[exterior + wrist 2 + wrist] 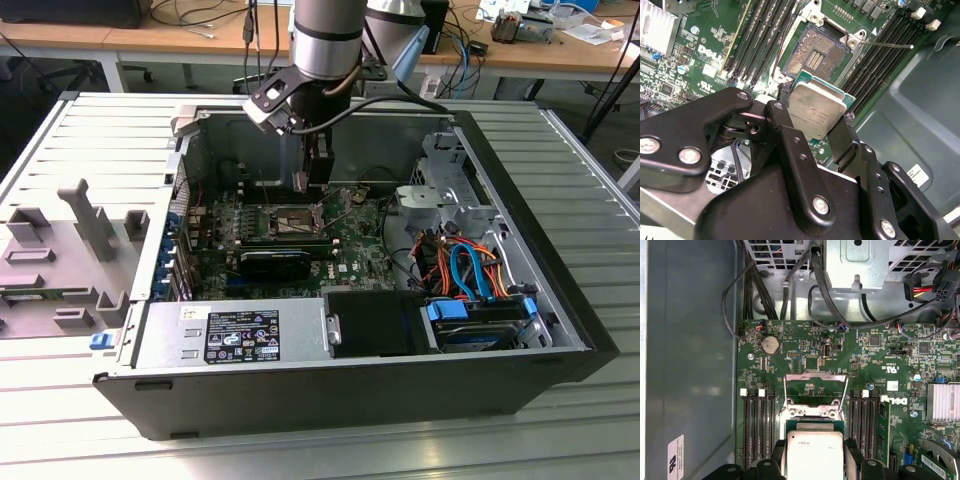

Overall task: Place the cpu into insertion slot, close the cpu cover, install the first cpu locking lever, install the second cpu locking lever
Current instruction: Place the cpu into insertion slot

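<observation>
The gripper (311,182) is pinching the cpu (816,111) between its fingers by two opposite edges, holding it close over one edge of the insertion slot (815,54), whose contact field is lying bare. The cpu cover (815,374) is standing swung open at the slot's opposite edge, on the green motherboard (880,355) between the banks of memory slots (757,425).

Bare insertion slot (815,54), cpu cover (816,375) upright at one edge, memory slots (758,430) flanking.

A heatsink (943,401) and, seemingly, a coin battery (770,344) sit on the motherboard (865,355).
</observation>
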Available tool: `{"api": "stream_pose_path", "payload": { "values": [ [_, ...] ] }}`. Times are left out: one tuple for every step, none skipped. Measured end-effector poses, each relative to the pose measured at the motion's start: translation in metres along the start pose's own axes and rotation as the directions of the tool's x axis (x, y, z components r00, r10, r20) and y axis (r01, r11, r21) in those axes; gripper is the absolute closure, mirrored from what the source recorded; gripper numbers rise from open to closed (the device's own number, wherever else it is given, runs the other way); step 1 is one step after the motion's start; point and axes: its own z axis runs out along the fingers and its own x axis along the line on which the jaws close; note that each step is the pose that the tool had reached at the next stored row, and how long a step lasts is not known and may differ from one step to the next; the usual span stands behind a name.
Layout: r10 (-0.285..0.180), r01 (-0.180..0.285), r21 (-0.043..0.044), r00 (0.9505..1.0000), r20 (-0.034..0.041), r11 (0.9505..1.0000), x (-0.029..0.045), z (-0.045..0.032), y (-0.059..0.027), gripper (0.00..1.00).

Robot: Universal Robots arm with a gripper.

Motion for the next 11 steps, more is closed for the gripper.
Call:
{"api": "stream_pose_path", "payload": {
  "values": [
    [0.0,0.0,0.0,1.0,0.0,1.0,0.0,0.0005,0.0001,0.45],
    [0.0,0.0,0.0001,1.0,0.0,1.0,-0.0001,0.0009,0.0001,0.45],
    [0.0,0.0,0.0,1.0,0.0,1.0,-0.0003,0.0016,0.0001,0.45],
    [0.0,0.0,0.0,1.0,-0.0001,1.0,-0.0003,0.002,0.0001,0.45],
    [0.0,0.0,0.0001,1.0,0.0001,1.0,-0.0004,0.0023,0.0001,0.45],
    [0.0,0.0,0.0002,1.0,0.0002,1.0,-0.0005,0.0026,-0.0002,0.45],
    [0.0,0.0,0.0001,1.0,0.0002,1.0,-0.0006,0.0029,-0.0005,0.45],
    [0.0,0.0,0.0001,1.0,0.0,1.0,-0.0008,0.0033,-0.0009,0.45],
    [0.0,0.0,0.0001,1.0,0.0001,1.0,-0.001,0.0035,-0.001,0.45],
    [0.0,0.0,0.0,1.0,0.0,1.0,-0.0011,0.0039,-0.0011,0.45],
    [-0.001,0.001,0.0,1.0,0.0,1.0,-0.0012,0.0044,-0.0012,0.45]
  ]
}}
